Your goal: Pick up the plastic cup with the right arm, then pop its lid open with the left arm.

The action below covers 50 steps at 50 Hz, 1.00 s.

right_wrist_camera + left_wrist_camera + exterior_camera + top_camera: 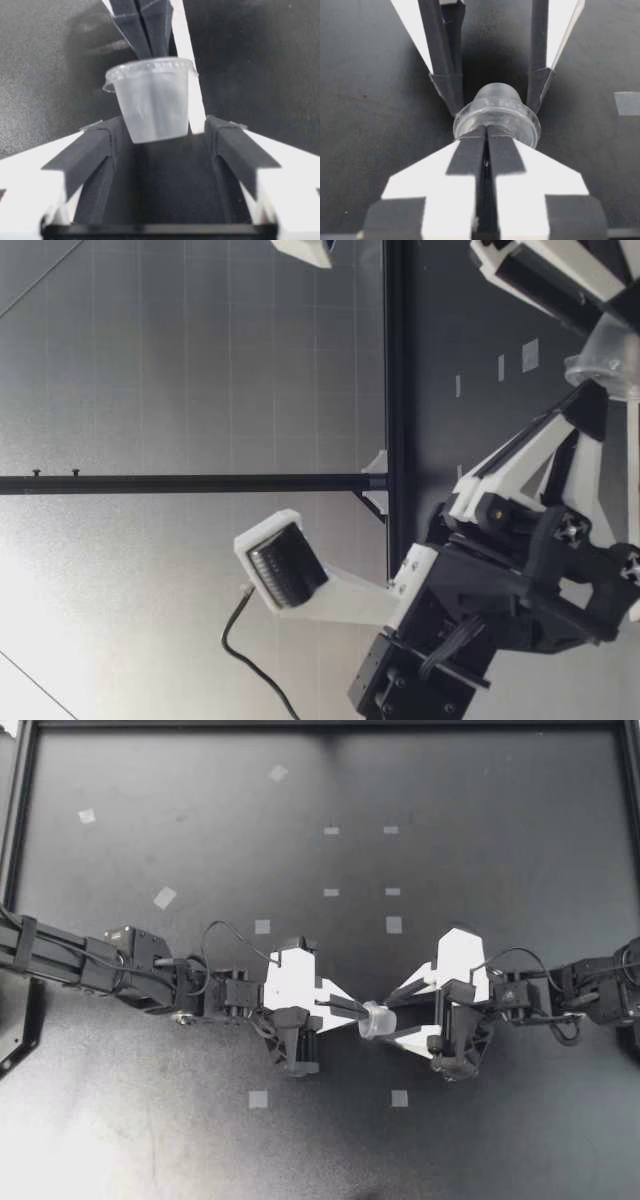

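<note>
- My left end effector (352,1010) is pinched shut on the rim of a small clear cup (375,1019).
- In the left wrist view its two fingers (467,155) sit almost together, with the thin cup wall squeezed between them.
- My right end effector (392,1012) is open. Its fingers (95,145) stand on both sides of the cup's bottom, very close, but I see a little gap on each side.
- The cup lies on its side. Its long way runs from one arm to the other. The mouth faces my left end effector and the bottom faces my right one.
- So the cup is straight ahead of my right end effector, bottom first, right between its fingers.
- Both arms are at the cup. Only my left one holds it.
- The cup is near the middle of the dark counter (500,840), about halfway between its left edge and its right edge. I cannot tell for sure if it touches the counter.
- Count: one cup, two end effectors, and eleven little pale tape bits (394,924) on the counter in the top view.
</note>
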{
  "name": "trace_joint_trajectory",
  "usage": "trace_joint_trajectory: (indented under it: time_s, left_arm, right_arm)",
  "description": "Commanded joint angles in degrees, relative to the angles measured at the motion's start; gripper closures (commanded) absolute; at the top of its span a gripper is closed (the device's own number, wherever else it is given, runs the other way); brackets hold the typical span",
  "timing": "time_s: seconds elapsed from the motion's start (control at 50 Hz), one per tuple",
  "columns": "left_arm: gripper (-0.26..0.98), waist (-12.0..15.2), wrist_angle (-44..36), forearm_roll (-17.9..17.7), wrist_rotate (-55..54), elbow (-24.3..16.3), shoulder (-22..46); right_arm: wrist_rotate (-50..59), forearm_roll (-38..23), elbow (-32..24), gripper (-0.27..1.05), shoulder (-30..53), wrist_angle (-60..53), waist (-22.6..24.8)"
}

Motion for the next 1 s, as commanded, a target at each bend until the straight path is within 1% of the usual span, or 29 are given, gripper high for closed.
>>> trace_joint_trajectory:
  time_s: [0.0,0.22,0.44,0.54,0.76,0.98]
  left_arm:
    - [0.73,0.0,-0.62,0.18,0.0,-1.05,-0.88]
    - [0.73,0.0,-0.7,0.18,0.0,-0.97,-0.88]
    - [0.73,0.0,-0.62,0.18,0.0,-1.05,-0.88]
    - [0.73,0.0,-0.62,0.18,-0.09,-0.97,-0.97]
    - [0.73,0.0,-0.35,0.18,-0.44,-0.44,-1.93]
    - [0.73,0.0,-0.35,0.18,-0.88,-0.26,-2.2]
  right_arm:
    - [-0.44,-0.09,-0.97,0.11,-0.53,0.09,-0.26]
    - [-0.88,-0.62,-1.41,0.15,-0.53,1.67,-0.26]
    - [-0.88,-1.14,-1.67,0.3,-0.62,3.08,-0.26]
    - [-0.88,-1.23,-1.93,0.34,-0.53,3.08,-0.26]
    - [-0.88,-2.11,-1.85,0.36,-0.62,3.08,-0.26]
    - [-0.88,-2.11,-1.76,0.46,-0.7,3.08,-0.26]
